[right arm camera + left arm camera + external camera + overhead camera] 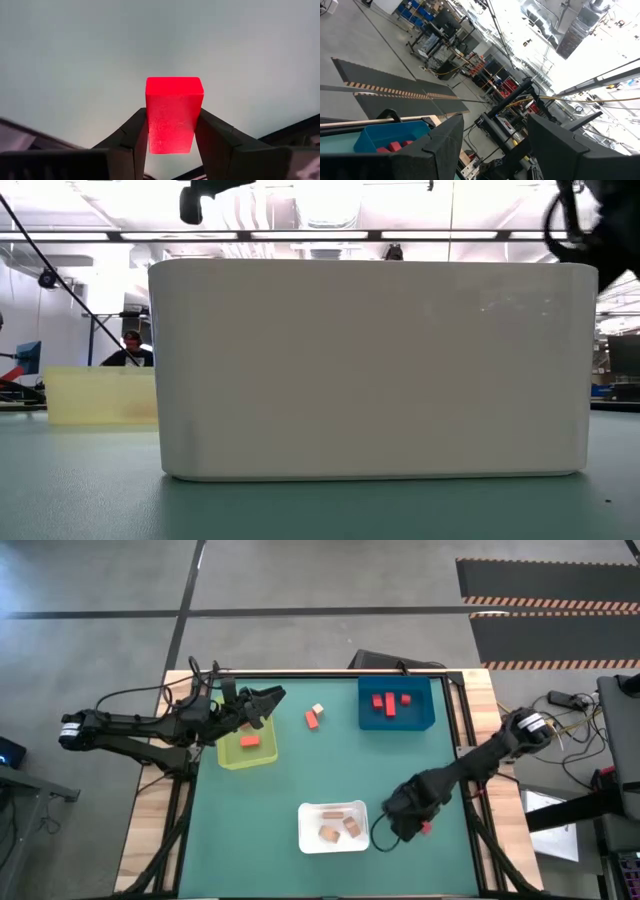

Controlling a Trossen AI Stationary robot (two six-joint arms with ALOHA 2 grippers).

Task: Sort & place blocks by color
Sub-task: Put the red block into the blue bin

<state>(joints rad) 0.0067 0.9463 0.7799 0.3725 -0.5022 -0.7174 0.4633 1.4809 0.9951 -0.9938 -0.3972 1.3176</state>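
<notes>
Red block in the right gripper, blue tray far off

Right gripper (412,824) sits low on the near-right part of the green table (250,830), just right of the white tray (305,840). Its fingers (127,135) are clamped on a red block (173,114), one finger on each long side; the block's long axis runs out along the fingers, its far end sticking past the tips.

Judgement: red belongs with the red blocks in the blue tray (366,710), which lies toward the far edge, straight beyond this gripper. The right arm is nearer that tray, so the carry is a lift, then a reach away from the near edge.

Left gripper (268,700) hovers at the far corner of the yellow-green tray (228,758), fingers apart, empty. One red and one cream block (318,710) lie loose between the far trays.
</notes>
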